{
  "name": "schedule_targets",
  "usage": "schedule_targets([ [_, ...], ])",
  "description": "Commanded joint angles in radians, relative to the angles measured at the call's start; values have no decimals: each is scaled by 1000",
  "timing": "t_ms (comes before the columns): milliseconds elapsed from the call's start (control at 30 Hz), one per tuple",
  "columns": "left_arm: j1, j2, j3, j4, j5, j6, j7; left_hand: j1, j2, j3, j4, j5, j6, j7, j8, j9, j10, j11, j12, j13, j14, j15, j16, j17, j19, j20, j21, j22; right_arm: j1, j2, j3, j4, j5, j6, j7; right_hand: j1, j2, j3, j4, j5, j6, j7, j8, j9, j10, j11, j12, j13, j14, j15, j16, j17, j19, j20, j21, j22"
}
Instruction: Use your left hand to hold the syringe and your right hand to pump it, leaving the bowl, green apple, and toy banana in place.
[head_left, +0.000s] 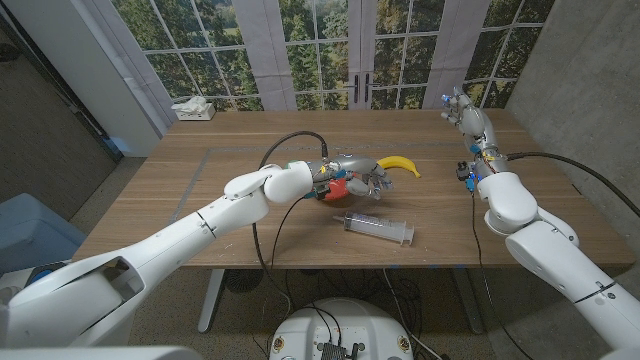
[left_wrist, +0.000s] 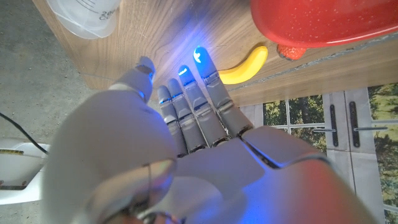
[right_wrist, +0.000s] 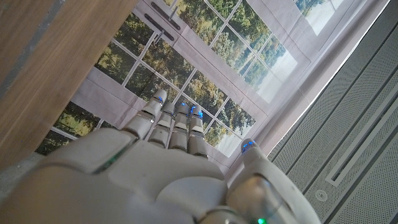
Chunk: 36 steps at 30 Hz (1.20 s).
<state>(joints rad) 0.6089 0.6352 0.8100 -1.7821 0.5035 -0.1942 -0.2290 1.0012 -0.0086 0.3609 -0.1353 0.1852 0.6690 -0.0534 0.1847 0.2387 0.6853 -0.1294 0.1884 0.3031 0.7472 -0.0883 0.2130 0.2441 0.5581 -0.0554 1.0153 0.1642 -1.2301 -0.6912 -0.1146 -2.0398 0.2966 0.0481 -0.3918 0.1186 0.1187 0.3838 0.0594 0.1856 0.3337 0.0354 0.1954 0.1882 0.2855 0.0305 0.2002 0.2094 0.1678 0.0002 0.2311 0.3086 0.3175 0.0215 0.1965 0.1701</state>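
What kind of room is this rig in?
Likely an indoor lab or office test space: a wooden table against tall paned windows looking onto trees, grey perforated wall panels, and cables trailing over the tabletop.

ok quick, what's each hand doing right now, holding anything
Left hand: only slightly open, fingers extended together, holding nothing; it is beside the red bowl, and the syringe lies untouched on the table.
Right hand: open, fingers straight, holding nothing.
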Motion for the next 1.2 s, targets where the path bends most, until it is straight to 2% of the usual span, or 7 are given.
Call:
schedule_targets([
  [33,21,7,-14,-12,71,-1,71,-51,-10,-33,-4,-2,-71,-21,-4,-15,-120,11,-12,-10,-143,-99,-11,20,-92,13,-69,4,22,1,-13,15,7,-7,8,1,28,0,-7,1,-1,0,2,2,-2,-1,3,0,0,0,4,4,4,7,-1,3],
  [333,50,1,-52,10,38,-26,158,-106,10,-66,-2,0,-285,-60,-21,-40,-318,35,-12,-48,-320,-44,-16,15,-213,47,-170,5,56,1,-34,44,20,-3,29,3,25,0,-11,1,-1,0,2,2,-3,-1,3,0,-1,2,3,2,4,7,-1,3],
  [367,53,0,-58,12,22,-28,158,-128,34,-65,9,0,-323,-49,-17,-43,-364,53,-13,-56,-348,-27,-16,14,-232,61,-188,6,60,0,-37,48,23,-2,34,3,25,0,-11,1,-1,1,2,2,-3,-1,3,0,-1,2,3,2,4,7,-1,3],
  [600,78,-1,-84,32,-15,-58,219,-184,69,-63,11,-4,-472,-66,-16,-51,-508,72,-14,-86,-492,18,-35,-13,-328,74,-267,5,83,2,-55,76,38,14,53,5,23,0,-14,0,-3,2,1,2,-4,2,2,0,-1,4,3,1,4,-1,-1,3],
  [733,90,-3,-100,35,-48,-56,229,-218,108,-59,14,-8,-566,-77,-16,-55,-614,63,-16,-105,-597,44,-40,-34,-400,78,-326,4,91,4,-62,92,49,26,63,3,20,-1,-15,0,-4,3,1,2,-6,6,2,0,-3,5,2,1,5,-5,-1,3],
  [1000,114,-17,-129,74,-122,-109,288,-320,79,-102,36,-11,-634,-83,-12,-58,-648,47,-2,-115,-664,39,-35,-50,-416,64,-368,3,97,5,-69,120,76,54,85,-6,12,-8,-12,-1,-18,26,-4,1,-8,8,1,0,-8,6,0,1,4,-6,-1,3],
  [1200,130,-37,-152,108,-200,-147,313,-412,124,-112,79,6,-679,-71,-12,-60,-679,43,-3,-119,-721,39,-34,-52,-460,60,-416,4,99,6,-73,137,95,74,98,-18,8,-13,-5,-1,-24,34,-6,0,-13,5,0,-1,-15,-1,-3,1,1,-9,-2,3],
])
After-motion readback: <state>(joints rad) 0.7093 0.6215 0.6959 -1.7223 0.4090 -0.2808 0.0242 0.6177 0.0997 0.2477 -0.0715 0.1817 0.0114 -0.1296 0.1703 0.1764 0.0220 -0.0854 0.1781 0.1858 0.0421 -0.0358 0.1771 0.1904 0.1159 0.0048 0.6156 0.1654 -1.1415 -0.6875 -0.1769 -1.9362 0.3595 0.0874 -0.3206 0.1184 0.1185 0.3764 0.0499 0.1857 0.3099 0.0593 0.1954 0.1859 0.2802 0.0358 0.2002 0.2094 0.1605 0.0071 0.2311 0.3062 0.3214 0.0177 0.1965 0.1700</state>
